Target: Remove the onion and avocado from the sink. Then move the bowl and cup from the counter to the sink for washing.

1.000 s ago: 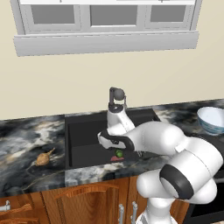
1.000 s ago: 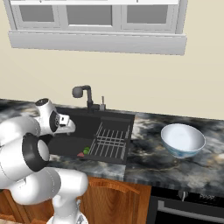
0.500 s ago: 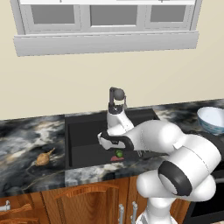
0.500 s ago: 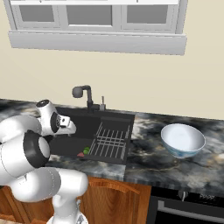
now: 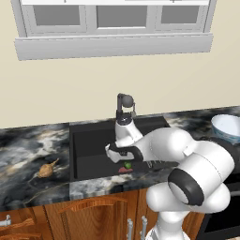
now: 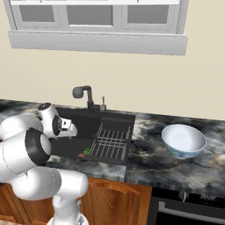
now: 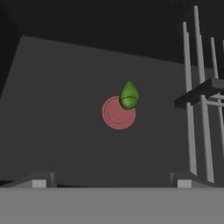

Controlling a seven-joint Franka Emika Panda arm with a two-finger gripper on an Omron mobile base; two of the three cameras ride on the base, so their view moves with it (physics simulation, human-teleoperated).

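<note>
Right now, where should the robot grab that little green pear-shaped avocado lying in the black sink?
Probably across the small green pear-shaped avocado's wider belly, coming straight down from above. It lies on the flat floor of the black sink, at the pink round drain's edge, with free space on both sides.

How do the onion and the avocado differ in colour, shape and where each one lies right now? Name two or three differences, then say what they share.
The onion is tan-orange; the avocado is green. The onion is a round bulb with a thin stem tail; the avocado is a smooth drop shape with a pointed end. The onion lies on the counter left of the sink; the avocado lies in the sink, overlapping the red drain disc in the hand view. Both are small and free of the gripper.
</note>
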